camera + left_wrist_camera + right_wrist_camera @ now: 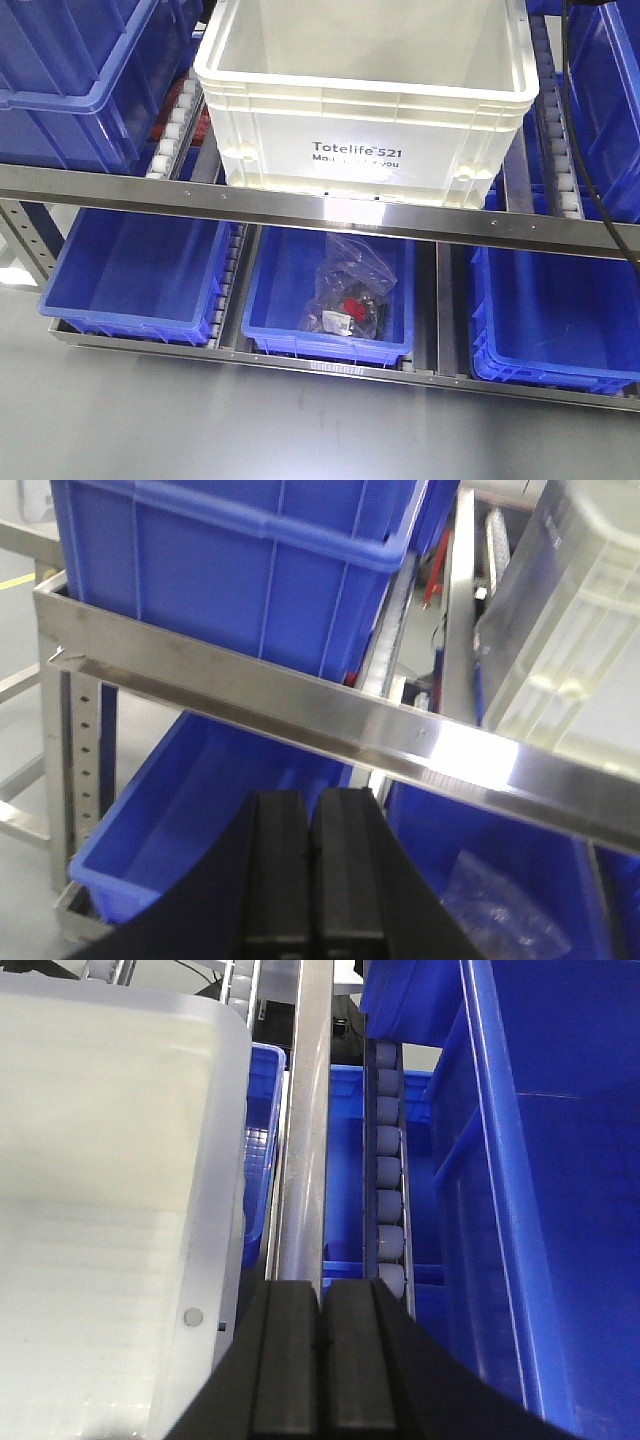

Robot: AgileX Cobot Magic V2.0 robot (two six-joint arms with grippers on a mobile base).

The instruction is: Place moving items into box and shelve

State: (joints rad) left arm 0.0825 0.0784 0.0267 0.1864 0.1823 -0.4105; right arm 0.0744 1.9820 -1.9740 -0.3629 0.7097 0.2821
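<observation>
From the front, the white box [365,95] sits on the upper shelf rollers behind the steel rail [320,210], blue bins [140,270] below. In the left wrist view, the left end effector [310,870] is pressed closed, empty, before the rail. In the right wrist view, the right end effector [320,1360] is likewise closed, empty, beside the box's rim.

The steel shelf [300,205] carries the white box [365,95] on rollers, among blue bins [135,275].
</observation>
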